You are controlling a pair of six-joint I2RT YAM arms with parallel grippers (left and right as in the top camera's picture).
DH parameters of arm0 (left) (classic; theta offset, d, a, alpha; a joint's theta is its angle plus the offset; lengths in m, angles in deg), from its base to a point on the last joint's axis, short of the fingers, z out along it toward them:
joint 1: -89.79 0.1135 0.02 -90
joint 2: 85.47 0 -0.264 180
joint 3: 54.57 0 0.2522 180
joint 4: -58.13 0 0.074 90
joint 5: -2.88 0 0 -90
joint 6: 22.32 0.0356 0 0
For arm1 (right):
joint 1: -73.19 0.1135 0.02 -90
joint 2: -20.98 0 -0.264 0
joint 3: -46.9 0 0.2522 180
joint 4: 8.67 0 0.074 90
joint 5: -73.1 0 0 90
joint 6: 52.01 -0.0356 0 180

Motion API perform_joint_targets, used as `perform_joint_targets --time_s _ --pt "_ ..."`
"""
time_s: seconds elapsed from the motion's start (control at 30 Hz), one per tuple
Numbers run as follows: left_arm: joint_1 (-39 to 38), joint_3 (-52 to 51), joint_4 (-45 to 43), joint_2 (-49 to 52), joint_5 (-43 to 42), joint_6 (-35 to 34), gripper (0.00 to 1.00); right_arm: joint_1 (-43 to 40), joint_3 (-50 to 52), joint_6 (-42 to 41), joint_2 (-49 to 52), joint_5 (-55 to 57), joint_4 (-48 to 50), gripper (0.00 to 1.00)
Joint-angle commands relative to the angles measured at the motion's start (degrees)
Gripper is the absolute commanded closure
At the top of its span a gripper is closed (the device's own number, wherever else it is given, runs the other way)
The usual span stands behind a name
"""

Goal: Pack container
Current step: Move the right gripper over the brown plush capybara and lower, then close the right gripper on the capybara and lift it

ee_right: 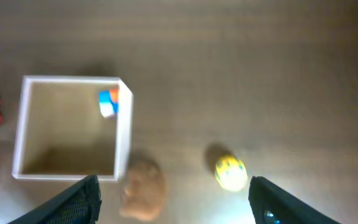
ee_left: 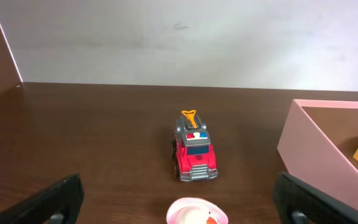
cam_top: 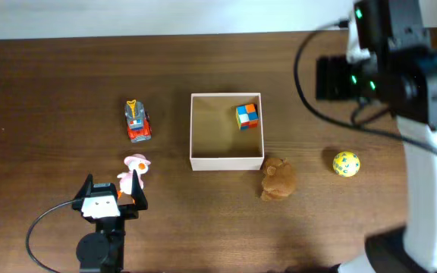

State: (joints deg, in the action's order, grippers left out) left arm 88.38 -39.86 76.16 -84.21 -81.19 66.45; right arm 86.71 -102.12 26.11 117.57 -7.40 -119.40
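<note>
Container (cam_top: 227,162) at table centre. Packed: one coloured cube (cam_top: 246,115). Still outside: fire truck (cam_top: 136,121), pink-hatted toy (cam_top: 134,173), brown plush (cam_top: 278,179), yellow ball (cam_top: 346,163). Left gripper (cam_top: 114,188) spread wide, empty, pink-hatted toy just ahead. Right gripper (ee_right: 176,205) spread wide, empty.

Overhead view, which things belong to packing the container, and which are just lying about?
For the job: container, colourful cube already inside it, toy fire truck, pink-hatted figure, brown plush, yellow ball.
Just lying about: black cable, part of the rig.
</note>
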Motion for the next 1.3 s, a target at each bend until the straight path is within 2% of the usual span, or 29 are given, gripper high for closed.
perform_joint_targets --time_s 0.0,0.2,0.4,0.53,0.83,1.1,1.27 --pt "0.35 -0.42 -0.13 -0.48 -0.59 0.87 0.01 -1.99 11.23 -2.16 -2.80 2.16 -0.24 0.20" --pt "0.35 -0.42 -0.13 -0.48 -0.59 0.87 0.01 -2.97 31.41 -3.04 -4.61 -1.49 5.33 0.17" --pt "0.35 -0.42 -0.13 -0.48 -0.59 0.87 0.01 -2.99 52.37 -2.99 -4.61 -9.81 18.97 0.15" --pt "0.35 -0.42 -0.13 -0.48 -0.59 0.87 0.01 -2.99 61.88 -2.99 -4.61 -14.49 25.57 0.14" --pt "0.35 -0.42 -0.13 -0.48 -0.59 0.87 0.01 -2.99 69.70 -2.95 -4.59 -22.27 33.48 0.13" --pt "0.35 -0.42 -0.13 -0.48 -0.59 0.87 0.01 -2.99 72.65 -2.99 -4.50 -22.43 38.80 0.13" --pt "0.35 -0.42 -0.13 -0.48 -0.59 0.87 0.01 -2.99 76.81 -3.26 -4.39 -22.47 43.50 0.10"
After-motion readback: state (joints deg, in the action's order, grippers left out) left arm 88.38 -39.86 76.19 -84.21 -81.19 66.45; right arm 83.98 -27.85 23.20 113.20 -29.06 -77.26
